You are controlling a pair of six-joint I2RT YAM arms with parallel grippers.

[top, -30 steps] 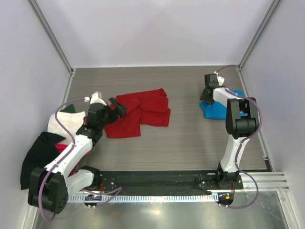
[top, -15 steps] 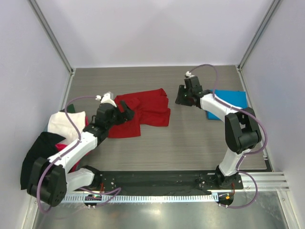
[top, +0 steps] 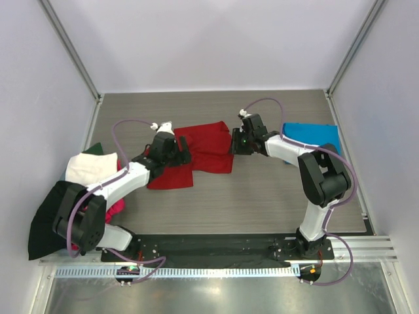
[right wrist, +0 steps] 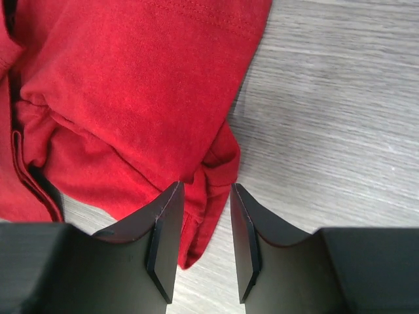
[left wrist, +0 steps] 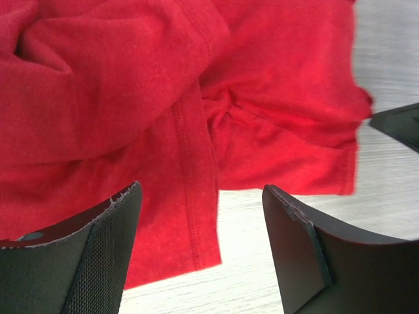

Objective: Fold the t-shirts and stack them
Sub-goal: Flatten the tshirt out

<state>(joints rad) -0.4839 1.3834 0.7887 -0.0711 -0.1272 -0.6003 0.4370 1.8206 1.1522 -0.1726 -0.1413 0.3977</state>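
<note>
Both arms reach over one crumpled deep red cotton t-shirt [top: 209, 147] lying on the grey wood-grain table [top: 262, 190].

The left gripper [left wrist: 200, 252] hangs just above the shirt with its jaws spread wide and nothing held. A stitched seam and the lower hem run between the jaws. Bunched folds lie just beyond them.

The right gripper [right wrist: 204, 239] is at the shirt's opposite edge. Its jaws are parted only narrowly, and a folded corner of the red cloth shows in the gap. As far as the wrist view shows, that corner is not yet pinched. Bare table lies to the right of these jaws.

Judged from this, the step in hand is taking hold of the red shirt at both sides so it can be spread flat. Folding has not begun. The next move calls for each gripper to drop and close on a single layer at an edge, then for the two to pull apart. The rumpled, doubled-over cloth is the obstacle, since a jaw could catch two layers at once.

Well beyond the right gripper, on its outer side, lies a bright blue t-shirt [top: 314, 136], folded flat. Well behind the left gripper, past that arm's elbow, is a loose heap of a white shirt [top: 91, 167], a magenta one [top: 114, 209] and a black one [top: 49, 216]. Neither the blue shirt nor the heap blocks the work.
</note>
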